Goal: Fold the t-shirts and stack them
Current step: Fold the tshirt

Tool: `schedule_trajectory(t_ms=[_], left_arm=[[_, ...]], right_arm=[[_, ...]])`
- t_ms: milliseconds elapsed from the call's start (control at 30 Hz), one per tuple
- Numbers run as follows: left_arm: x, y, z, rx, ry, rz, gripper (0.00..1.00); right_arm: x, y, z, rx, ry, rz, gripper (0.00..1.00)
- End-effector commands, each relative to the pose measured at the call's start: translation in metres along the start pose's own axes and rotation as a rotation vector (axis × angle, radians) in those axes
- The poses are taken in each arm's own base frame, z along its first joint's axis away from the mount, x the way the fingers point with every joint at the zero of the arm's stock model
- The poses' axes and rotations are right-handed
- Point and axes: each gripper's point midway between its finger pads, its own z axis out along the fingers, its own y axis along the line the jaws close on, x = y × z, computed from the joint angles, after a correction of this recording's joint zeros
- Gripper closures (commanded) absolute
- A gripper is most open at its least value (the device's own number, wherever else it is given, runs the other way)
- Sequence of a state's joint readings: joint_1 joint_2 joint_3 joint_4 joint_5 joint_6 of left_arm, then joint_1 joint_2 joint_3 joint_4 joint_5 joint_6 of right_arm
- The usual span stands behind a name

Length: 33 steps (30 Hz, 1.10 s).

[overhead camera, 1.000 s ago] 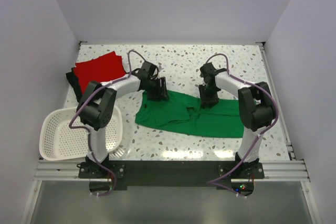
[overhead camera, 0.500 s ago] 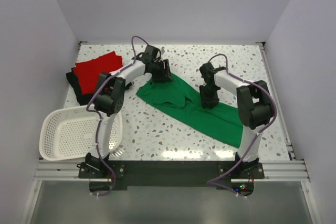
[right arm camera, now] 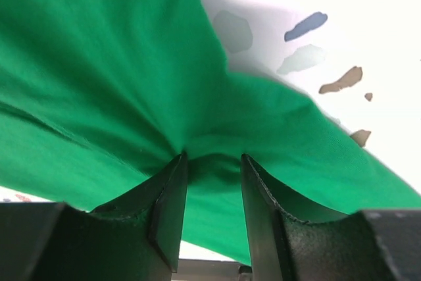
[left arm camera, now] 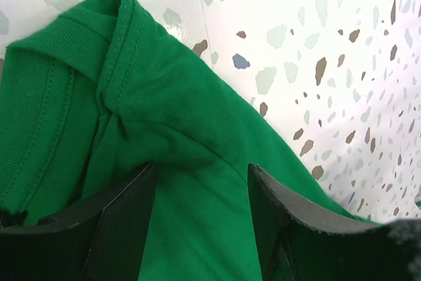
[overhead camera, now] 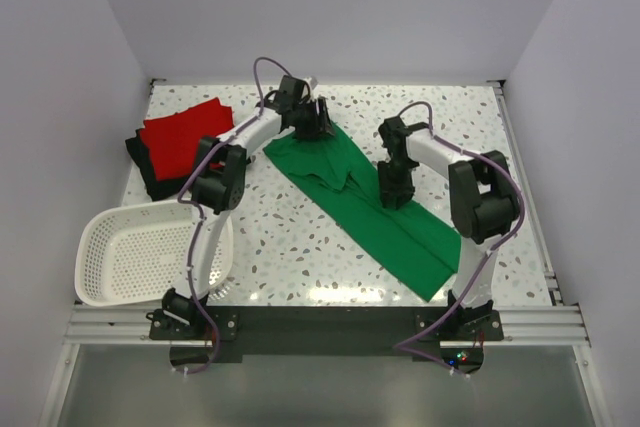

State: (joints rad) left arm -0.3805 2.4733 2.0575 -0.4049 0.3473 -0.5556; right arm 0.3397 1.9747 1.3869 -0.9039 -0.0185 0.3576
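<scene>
The bright green t-shirt (overhead camera: 375,212) lies stretched in a long diagonal band from the far middle of the table to the near right. My left gripper (overhead camera: 315,125) is at its far end, part open on the cloth near the collar (left arm camera: 79,51); green cloth fills the gap between its jaws (left arm camera: 200,169). My right gripper (overhead camera: 392,187) is at the band's middle, part open over a puckered fold of the same shirt (right arm camera: 212,159). The red t-shirt (overhead camera: 185,132) lies folded on the black t-shirt (overhead camera: 143,165) at the far left.
A white slotted basket (overhead camera: 110,262) stands at the near left, overhanging the table's edge. The speckled tabletop (overhead camera: 290,247) shows between basket and shirt. White walls close the table on the left, right and far sides.
My left gripper has moved away and slightly right, dragging the shirt's end with it. The shirt has gone from a wide crumpled patch to a narrow diagonal band. The right gripper has barely moved.
</scene>
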Motion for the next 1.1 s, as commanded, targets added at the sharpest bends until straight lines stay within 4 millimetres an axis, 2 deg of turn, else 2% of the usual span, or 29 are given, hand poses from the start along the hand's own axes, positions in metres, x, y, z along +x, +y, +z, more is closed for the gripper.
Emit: schedule_trajectory(t_ms=[0,133,200,233,300,400,467,500,533,667,800,900,1067], left_arm=[[-0.010,0.027,0.006,-0.060,-0.048,0.006,0.37],[-0.040,-0.007,-0.025,0.002,-0.128,0.021,0.36],[-0.045,-0.019,-0.036,0.024,-0.146,0.028,0.36],[-0.049,-0.026,-0.049,0.034,-0.166,0.024,0.36],[-0.047,-0.032,-0.058,0.038,-0.176,0.021,0.36],[-0.029,-0.035,-0.076,0.032,-0.159,-0.026,0.36],[-0.016,-0.036,-0.080,0.030,-0.137,-0.039,0.36],[-0.001,-0.028,-0.076,0.017,-0.114,-0.052,0.36],[0.002,-0.031,-0.082,0.025,-0.119,-0.061,0.36],[0.036,-0.022,-0.076,0.028,-0.053,-0.109,0.36],[0.071,-0.001,-0.064,-0.008,0.037,-0.162,0.35],[0.088,0.011,-0.056,-0.029,0.089,-0.187,0.35],[0.097,0.029,-0.045,-0.053,0.118,-0.228,0.35]], right_arm=[[-0.006,-0.002,-0.032,0.004,-0.035,-0.027,0.58],[-0.006,-0.012,-0.049,0.045,-0.068,-0.066,0.57],[-0.002,-0.017,-0.049,0.056,-0.066,-0.086,0.56],[0.000,-0.019,-0.049,0.065,-0.064,-0.092,0.56],[0.008,-0.025,-0.046,0.081,-0.049,-0.102,0.57],[0.014,-0.031,-0.038,0.101,-0.042,-0.106,0.57],[0.019,-0.035,-0.031,0.112,-0.027,-0.106,0.57],[0.020,-0.035,-0.028,0.113,-0.026,-0.106,0.57],[0.020,-0.036,-0.024,0.113,-0.027,-0.106,0.57],[0.019,-0.038,-0.008,0.129,-0.004,-0.105,0.57],[0.018,-0.034,0.001,0.112,0.008,-0.099,0.57],[0.023,-0.030,0.008,0.094,0.019,-0.087,0.57],[0.038,-0.029,0.024,0.079,0.079,-0.045,0.58]])
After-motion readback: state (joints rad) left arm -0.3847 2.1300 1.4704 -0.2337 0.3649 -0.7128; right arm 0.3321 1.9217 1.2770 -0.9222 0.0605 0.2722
